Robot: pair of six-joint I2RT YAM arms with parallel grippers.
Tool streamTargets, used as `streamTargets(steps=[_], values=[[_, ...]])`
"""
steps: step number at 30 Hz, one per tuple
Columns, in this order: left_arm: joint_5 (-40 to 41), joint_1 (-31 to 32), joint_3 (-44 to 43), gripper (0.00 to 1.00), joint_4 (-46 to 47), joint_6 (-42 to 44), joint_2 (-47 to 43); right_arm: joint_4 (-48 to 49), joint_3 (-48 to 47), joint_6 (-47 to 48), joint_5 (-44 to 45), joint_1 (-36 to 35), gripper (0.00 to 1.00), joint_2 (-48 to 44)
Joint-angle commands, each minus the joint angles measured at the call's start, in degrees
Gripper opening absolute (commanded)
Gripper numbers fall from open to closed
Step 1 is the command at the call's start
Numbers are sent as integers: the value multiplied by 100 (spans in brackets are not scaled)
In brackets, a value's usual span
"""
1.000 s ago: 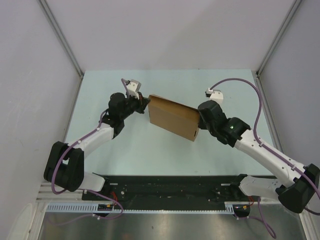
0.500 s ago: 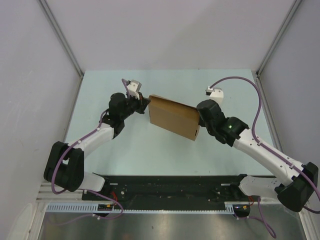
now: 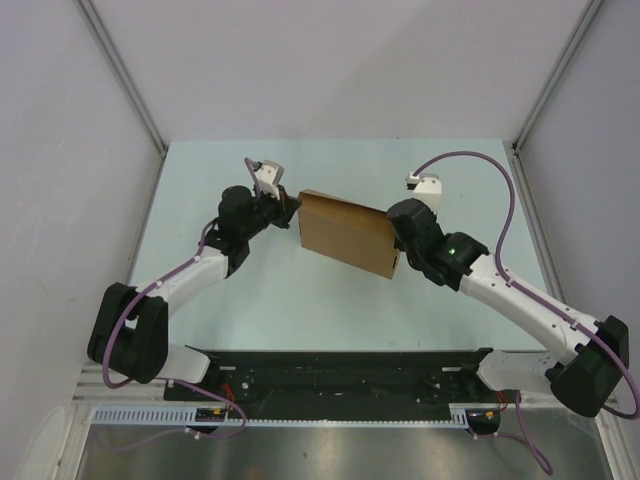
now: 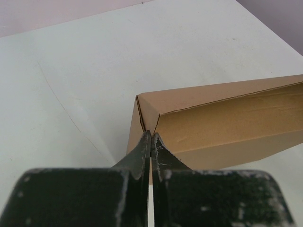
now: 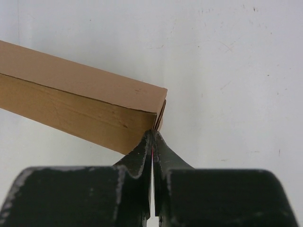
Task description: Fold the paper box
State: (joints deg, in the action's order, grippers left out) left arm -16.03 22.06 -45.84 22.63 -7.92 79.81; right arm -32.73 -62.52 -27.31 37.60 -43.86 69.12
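Note:
The paper box (image 3: 345, 235) is an open brown cardboard box lying slantwise in the middle of the pale green table (image 3: 300, 290). My left gripper (image 3: 293, 203) is shut, and its tips touch the seam at the box's left end; in the left wrist view the gripper (image 4: 151, 135) meets the box (image 4: 227, 123) at that corner. My right gripper (image 3: 397, 240) is shut too, with its tips against the box's right end. The right wrist view shows this gripper (image 5: 153, 133) at the box's (image 5: 80, 90) end flap edge. I see no cardboard between either pair of jaws.
White walls (image 3: 60, 200) with metal posts (image 3: 120, 70) close in the table on the left, back and right. The black base rail (image 3: 340, 380) runs along the near edge. A purple cable (image 3: 505, 215) loops above the right arm.
My right gripper has shut and its wrist has edged left, closer to the box's right end. The left arm and the box have hardly moved.

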Motion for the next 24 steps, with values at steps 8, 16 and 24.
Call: streamTargets(steps=[8,16,24], values=[[-32,131,120,0,-637,80,8,-93,-190,-196,344,-246,0,128],[12,149,120,1,-699,54,17,-128,169,-327,327,-281,0,-48],[48,193,164,0,-725,28,26,-155,715,-573,256,-308,0,-206]])
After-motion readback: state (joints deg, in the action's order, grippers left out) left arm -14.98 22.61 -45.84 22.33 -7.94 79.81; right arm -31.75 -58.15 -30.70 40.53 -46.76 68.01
